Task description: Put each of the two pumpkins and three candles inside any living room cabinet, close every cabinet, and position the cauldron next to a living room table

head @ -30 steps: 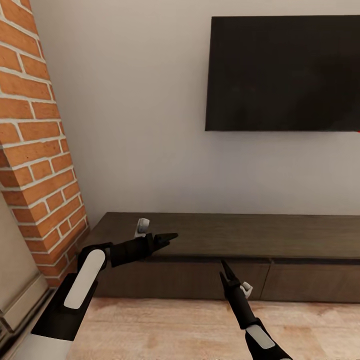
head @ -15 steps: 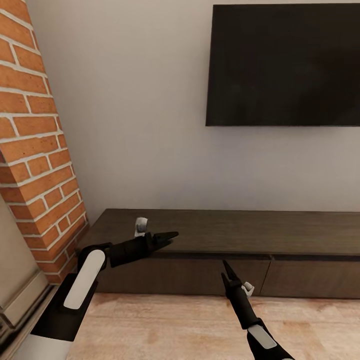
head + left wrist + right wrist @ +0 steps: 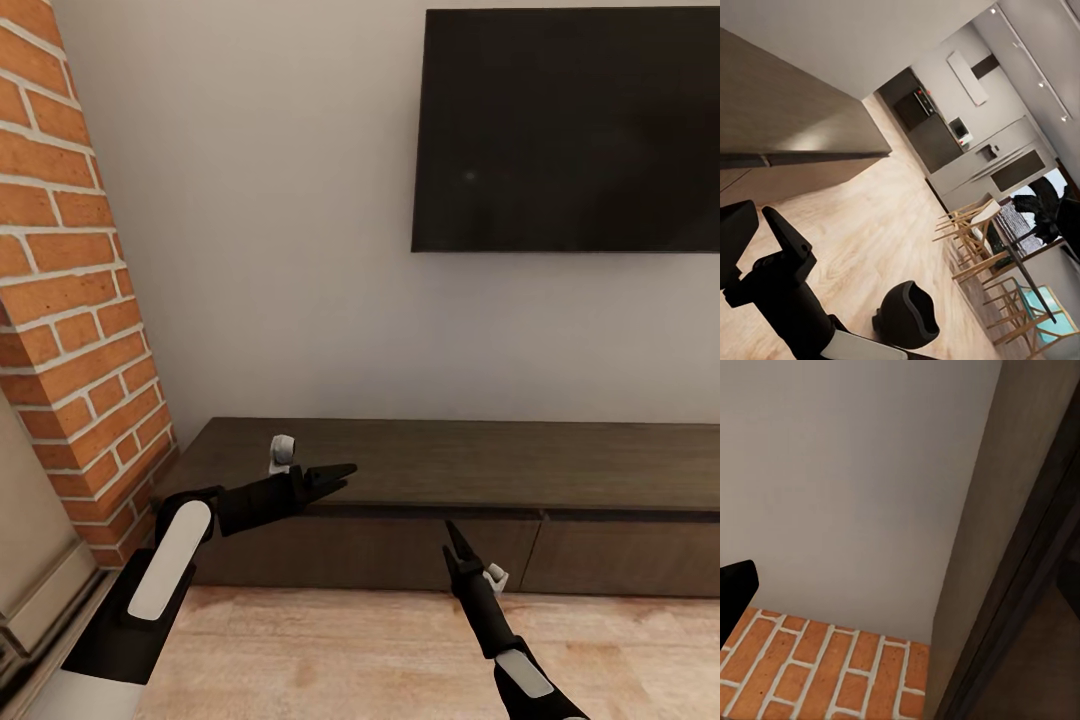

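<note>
the cabinet point(image 3: 450, 500) ran low and dark along the wall under the tv point(image 3: 566, 130), its drawers all flush and shut, its top bare, with the brick fireplace point(image 3: 70, 300) at its left end. no pumpkins or candles showed; in the left wrist view a small black pot, likely the cauldron point(image 3: 907, 315), sat on the plank floor point(image 3: 380, 650) well apart from the cabinet. the left jaws point(image 3: 335, 474) hung over the cabinet's front edge and looked clenched to a point, grasping nothing; the right jaws point(image 3: 455, 535) pointed up in front of a drawer face, also looking clenched and empty. judging from this, a drawer needed opening first. the risk was that pinched jaws would slide off the plain drawer front, since no handle showed, or that the left arm, so near the top edge, would knock the cabinet as the base moved. the right wrist view gave only a close, oblique look at the cabinet edge, so aim there could be poor.
</note>
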Controlling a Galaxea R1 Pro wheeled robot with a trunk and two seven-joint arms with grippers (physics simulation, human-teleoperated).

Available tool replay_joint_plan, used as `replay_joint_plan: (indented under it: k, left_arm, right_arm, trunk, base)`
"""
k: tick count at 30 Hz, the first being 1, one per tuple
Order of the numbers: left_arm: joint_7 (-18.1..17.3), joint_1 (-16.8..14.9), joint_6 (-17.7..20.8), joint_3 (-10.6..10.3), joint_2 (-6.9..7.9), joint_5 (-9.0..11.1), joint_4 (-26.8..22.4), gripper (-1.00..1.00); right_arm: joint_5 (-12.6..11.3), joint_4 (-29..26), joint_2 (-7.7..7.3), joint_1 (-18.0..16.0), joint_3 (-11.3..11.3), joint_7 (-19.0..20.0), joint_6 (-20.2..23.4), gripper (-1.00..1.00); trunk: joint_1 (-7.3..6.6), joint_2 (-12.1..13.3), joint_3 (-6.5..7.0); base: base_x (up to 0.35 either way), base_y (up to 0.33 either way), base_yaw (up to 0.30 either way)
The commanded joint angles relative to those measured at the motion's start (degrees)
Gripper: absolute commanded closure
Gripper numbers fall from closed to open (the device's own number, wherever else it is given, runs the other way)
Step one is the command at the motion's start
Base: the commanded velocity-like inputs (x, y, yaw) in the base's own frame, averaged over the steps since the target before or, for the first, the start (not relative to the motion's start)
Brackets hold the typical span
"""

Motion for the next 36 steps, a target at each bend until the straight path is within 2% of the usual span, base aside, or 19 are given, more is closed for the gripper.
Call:
replay_joint_plan:
  k: [1,5,14,36]
  left_arm:
    - [-0.3,0.0,0.1,0.0,0.03,-0.2,0.0,-1.0]
    - [-0.4,0.0,0.0,0.0,0.03,-0.2,0.0,-1.0]
    - [-0.4,0.0,0.0,0.0,0.03,-0.2,0.0,-1.0]
    - [-0.5,0.0,0.0,0.0,0.03,-0.2,0.0,-1.0]
  right_arm:
    - [-0.4,0.0,0.01,0.0,0.0,0.2,0.4,-1.0]
    - [-0.3,0.1,0.01,0.0,0.0,0.1,0.3,-1.0]
    - [-0.4,0.1,0.01,0.0,0.0,0.1,0.4,-1.0]
    - [-0.5,0.1,0.01,0.0,0.0,0.1,0.1,-1.0]
  trunk:
    - [-0.01,0.0,-0.06]
    - [-0.01,0.0,-0.06]
    - [-0.01,0.0,-0.06]
    - [0.01,0.0,-0.28]
  base:
    - [0.0,0.0,0.0]
    - [0.03,0.0,0.0]
    - [0.246,0.0,0.0]
    - [0.074,0.0,0.0]
